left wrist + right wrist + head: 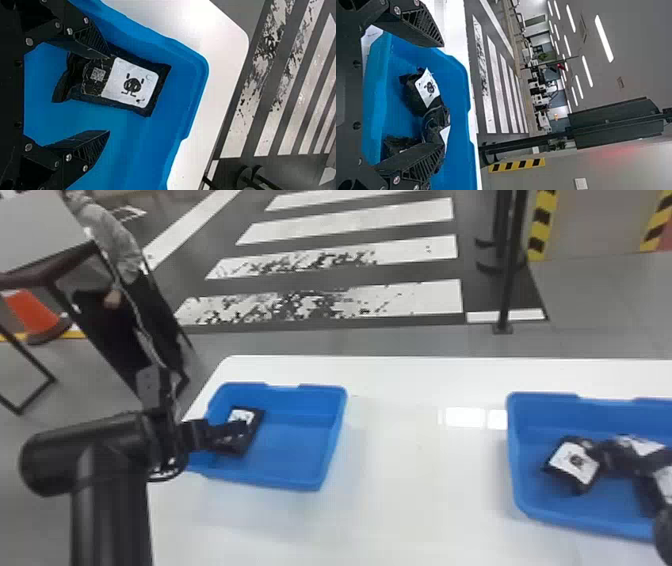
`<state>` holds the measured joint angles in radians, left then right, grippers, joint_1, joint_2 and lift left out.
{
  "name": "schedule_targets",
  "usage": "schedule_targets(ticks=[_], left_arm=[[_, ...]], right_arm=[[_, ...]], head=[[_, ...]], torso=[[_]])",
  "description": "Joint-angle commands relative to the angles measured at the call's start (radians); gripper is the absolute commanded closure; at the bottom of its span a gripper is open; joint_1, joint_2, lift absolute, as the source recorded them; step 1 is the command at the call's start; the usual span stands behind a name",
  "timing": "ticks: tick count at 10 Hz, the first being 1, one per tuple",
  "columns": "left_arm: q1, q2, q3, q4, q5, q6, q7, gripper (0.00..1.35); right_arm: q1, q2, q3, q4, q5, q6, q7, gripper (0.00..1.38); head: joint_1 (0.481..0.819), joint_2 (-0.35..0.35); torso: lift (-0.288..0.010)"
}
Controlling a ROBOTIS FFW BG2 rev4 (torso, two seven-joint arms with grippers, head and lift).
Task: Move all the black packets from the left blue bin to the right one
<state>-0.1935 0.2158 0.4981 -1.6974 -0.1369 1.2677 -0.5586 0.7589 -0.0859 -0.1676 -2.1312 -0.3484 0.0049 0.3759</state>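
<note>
left gripper (237,431): fingers spread, over black packet (243,414), left blue bin (295,450), left of centre | right gripper (665,530): fingers apart, lower right edge | other packets (573,464): right blue bin (532,495), lower right

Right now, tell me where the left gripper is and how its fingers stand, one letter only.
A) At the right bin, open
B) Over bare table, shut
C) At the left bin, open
C: the left gripper is at the left blue bin, its fingers wide apart.
</note>
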Motion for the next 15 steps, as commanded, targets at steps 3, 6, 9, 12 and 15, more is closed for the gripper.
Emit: schedule_targets(ticks=[3,6,9,12,15], left_arm=[[-0.116,0.011,-0.033,0.157,-0.015,-0.011,0.046,0.40],[-0.133,0.008,-0.047,0.175,-0.015,0.065,0.098,0.40],[-0.145,0.008,-0.033,0.202,-0.015,0.089,0.146,0.54],[-0.135,-0.010,0.018,0.202,-0.007,0.035,0.177,0.44],[-0.128,-0.021,0.050,0.202,0.015,0.008,0.224,0.58]], right_arm=[[-0.006,-0.002,0.000,0.009,-0.007,0.015,0.005,0.14],[-0.008,-0.003,0.000,0.019,-0.020,0.039,0.015,0.14],[-0.013,-0.006,0.000,0.024,-0.024,0.051,0.018,0.14],[-0.013,-0.011,0.000,0.029,-0.034,0.059,0.025,0.14],[-0.015,-0.014,0.000,0.031,-0.040,0.069,0.028,0.14]], head=[[0.695,0.297],[0.695,0.292],[0.695,0.302],[0.695,0.319],[0.695,0.339]], torso=[[-0.144],[-0.144],[-0.144],[-0.144],[-0.144]])
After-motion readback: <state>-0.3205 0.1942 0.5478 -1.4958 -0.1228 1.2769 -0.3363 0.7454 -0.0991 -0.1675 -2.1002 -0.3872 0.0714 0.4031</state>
